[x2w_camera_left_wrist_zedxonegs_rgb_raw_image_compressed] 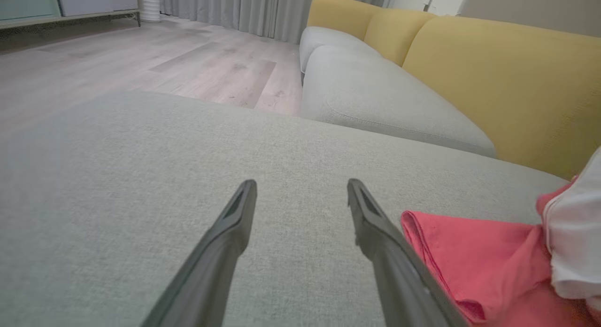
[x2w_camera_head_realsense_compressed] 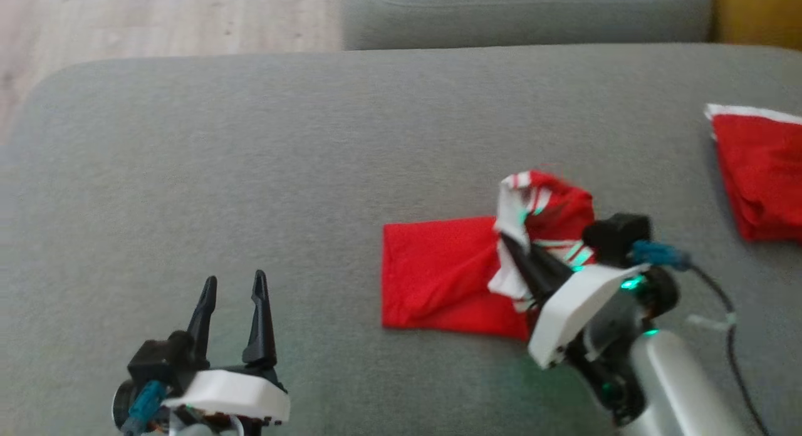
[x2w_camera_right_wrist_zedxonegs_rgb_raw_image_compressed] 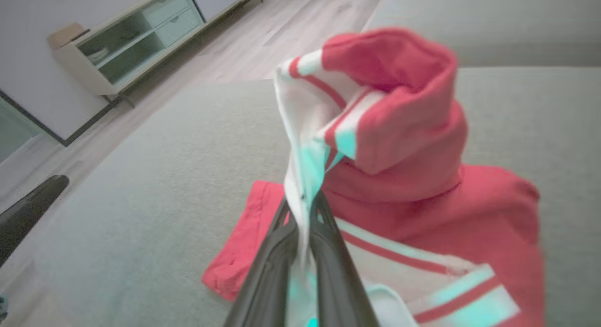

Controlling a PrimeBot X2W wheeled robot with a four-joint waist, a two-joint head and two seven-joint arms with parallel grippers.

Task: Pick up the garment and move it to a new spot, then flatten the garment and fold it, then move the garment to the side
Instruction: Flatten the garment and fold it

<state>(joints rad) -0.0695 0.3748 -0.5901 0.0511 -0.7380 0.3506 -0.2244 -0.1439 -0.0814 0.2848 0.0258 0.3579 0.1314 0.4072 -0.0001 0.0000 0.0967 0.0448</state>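
Right gripper [x2w_camera_right_wrist_zedxonegs_rgb_raw_image_compressed: 303, 202] pinches the white striped edge of the red garment [x2w_camera_head_realsense_compressed: 438, 273], apparently raised off the grey cushion [x2w_camera_head_realsense_compressed: 250, 173]; left gripper [x2w_camera_head_realsense_compressed: 233, 285] stands spread, holding nothing.

Soft even daylight, slight motion blur, wide-angle distortion

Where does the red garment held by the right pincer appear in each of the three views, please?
Head view: garment lower centre-right, right pincer shut on its white edge.
Left wrist view: garment in the lower right corner.
Right wrist view: garment centre to lower right, lifted.
Shared landmark: the grey cushion beneath it.
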